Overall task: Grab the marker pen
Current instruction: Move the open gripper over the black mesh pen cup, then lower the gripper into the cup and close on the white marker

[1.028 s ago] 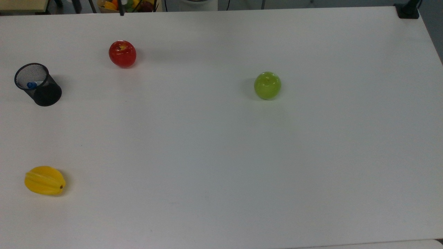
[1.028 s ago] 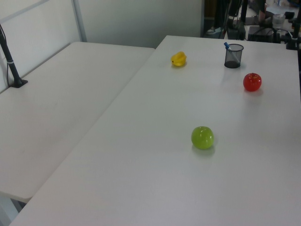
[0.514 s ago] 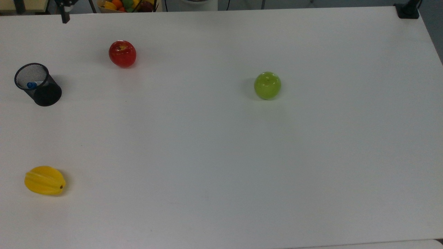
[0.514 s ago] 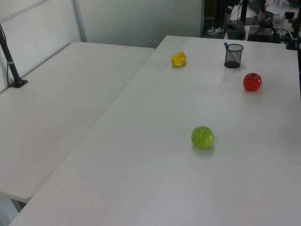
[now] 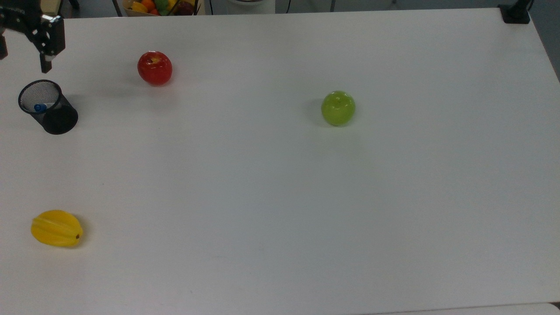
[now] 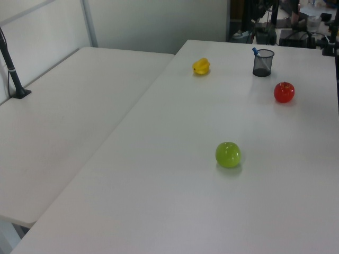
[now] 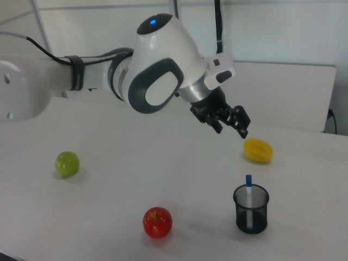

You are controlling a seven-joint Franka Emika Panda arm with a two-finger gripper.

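Right view gives us the clearest look at the pen (image 7: 248, 194): it stands nearly upright in the cup (image 7: 251, 209), long axis close to vertical, blue end up and poking just above the rim, white barrel running down inside the mesh. We see a slim, straight, round stick, smooth like plastic. In the top view, at the upper left of the frame, only the blue tip (image 5: 40, 107) shows, against the cup's (image 5: 48, 107) inner wall on the side nearer the frame's bottom. In the left view, at the upper right of the frame, the blue end (image 6: 255, 52) leans out over the cup's (image 6: 262, 62) left rim.

We read the cup as black wire mesh, round and open-topped, standing on the white, matte table (image 5: 280, 197).

We see the arm's glossy white shell with grey panels in the right view, and its black gripper (image 7: 235, 126) hanging above and to the left of the cup, clear of it. The fingers (image 7: 243, 130) stand apart with nothing between them. In the top view, the gripper (image 5: 24, 57) sits at the upper left corner, just above the cup.

We also note a shiny red apple (image 5: 154, 68), a shiny green apple (image 5: 338, 108) and a ridged yellow fruit (image 5: 57, 228), all well apart on the table.
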